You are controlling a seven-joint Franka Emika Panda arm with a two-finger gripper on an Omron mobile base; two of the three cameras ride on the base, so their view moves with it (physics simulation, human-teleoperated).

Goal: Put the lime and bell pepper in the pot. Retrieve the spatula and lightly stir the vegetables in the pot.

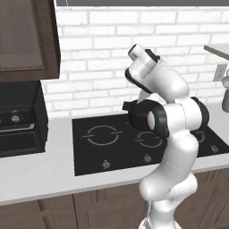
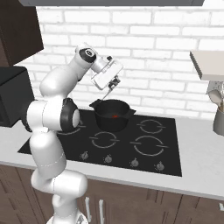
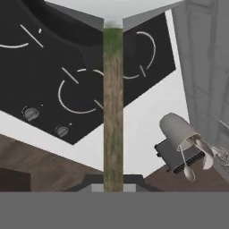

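there, black pot (image 2: 111, 114) on hob, red bell pepper (image 2: 115, 116) inside, grey holder (image 3: 178, 129) of spoons

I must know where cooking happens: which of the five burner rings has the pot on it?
The rear middle ring: the pot covers it, the other four are bare.

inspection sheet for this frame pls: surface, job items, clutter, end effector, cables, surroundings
Surface: black glass cooktop set in a pale grey counter.
Job's things: round black pot on a rear burner, small red bell pepper inside; pale spatula head on a brown-green handle.
Clutter: grey utensil holder with spoons.
End effector: shut on the spatula, above the pot.
Cables: nothing seen.
Surroundings: white brick wall, dark wood cabinets, black oven.
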